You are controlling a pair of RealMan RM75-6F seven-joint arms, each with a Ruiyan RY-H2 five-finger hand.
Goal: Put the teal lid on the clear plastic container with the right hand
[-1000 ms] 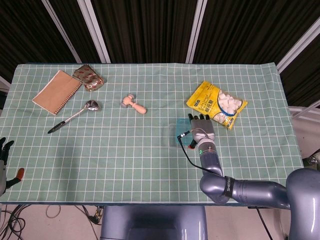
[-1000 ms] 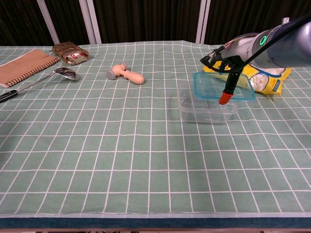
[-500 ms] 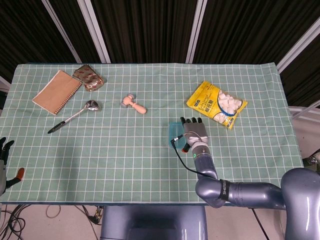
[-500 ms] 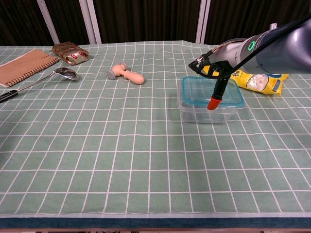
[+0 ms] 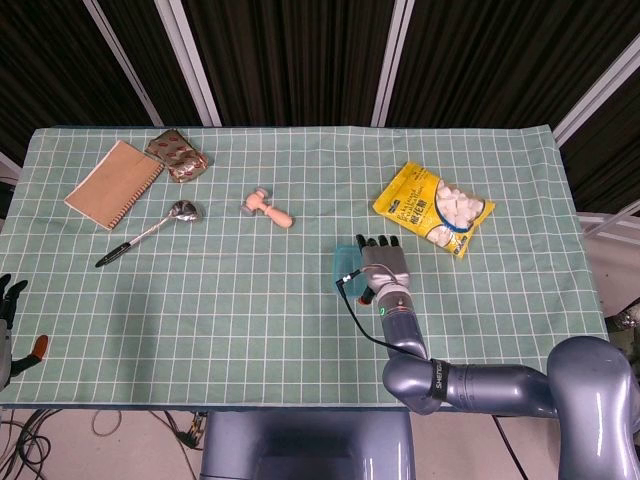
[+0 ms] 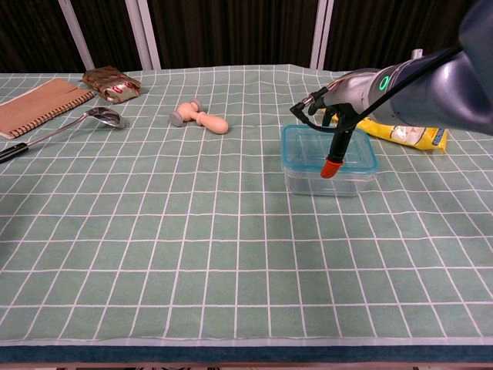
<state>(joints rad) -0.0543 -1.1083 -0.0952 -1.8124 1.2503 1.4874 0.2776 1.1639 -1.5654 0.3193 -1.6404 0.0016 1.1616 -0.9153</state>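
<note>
Right hand [image 6: 344, 116] lay palm-down over the teal lid [image 6: 308, 146], fingers spread above it and a red-tipped digit pointing down at its top; whether it gripped the lid could not be told. That lid sat on the clear plastic container [image 6: 327, 182] near the middle of the desk [image 6: 192, 254], just beside the yellow snack bag [image 5: 434, 208]. Left hand [image 5: 10, 325] rested at the desk's near left edge, its grip unclear.

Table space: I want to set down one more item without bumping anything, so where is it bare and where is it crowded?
Bare cloth runs along the near edge in front of the clear container and between the toy hammer and the container. Crowded: far left, with notebook, foil packet and spoon; and the right hand over the teal lid, beside the yellow bag.
</note>
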